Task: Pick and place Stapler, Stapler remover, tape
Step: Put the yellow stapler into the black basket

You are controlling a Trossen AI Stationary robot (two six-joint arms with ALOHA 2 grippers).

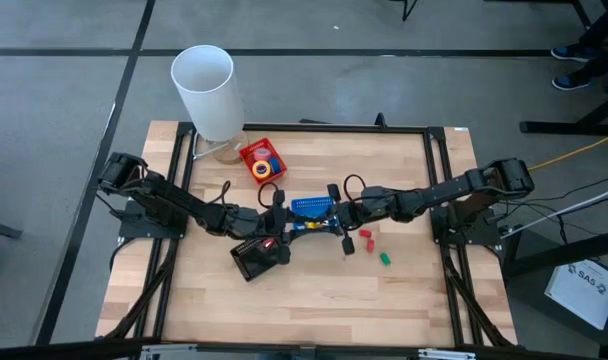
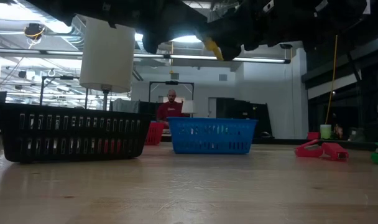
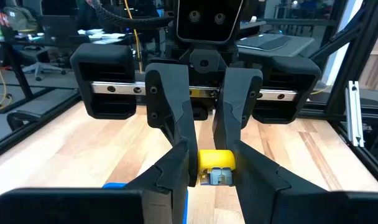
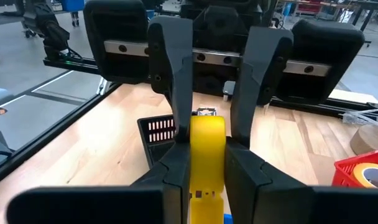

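Observation:
A yellow stapler (image 1: 306, 226) hangs in the air between my two grippers, above the near edge of the blue basket (image 1: 312, 206). My left gripper (image 1: 284, 226) comes at it from the table's left and my right gripper (image 1: 330, 221) from the right, fingertip to fingertip, both shut on it. In the low view the stapler (image 2: 214, 47) shows high above the blue basket (image 2: 211, 135). The tape rolls (image 1: 265, 166) lie in the red basket (image 1: 252, 152). The red stapler removers (image 1: 364, 237) rest flat on the table. My left gripper (image 3: 214, 179) pinches one end of the stapler (image 3: 216, 163) between its two fingers, coming level from the table's left along its length; the stapler is lifted clear. My right gripper (image 4: 207, 169) pinches the other end of the yellow body (image 4: 207, 140), with one finger (image 4: 179, 158) on each flat side, level from the table's right.
A black basket (image 1: 260, 258) with something red inside stands near the left gripper. A white cylinder (image 1: 206, 88) stands at the far left beside the red basket. A green piece (image 1: 384, 258) lies by the removers. A person sits beyond the table (image 2: 171, 106).

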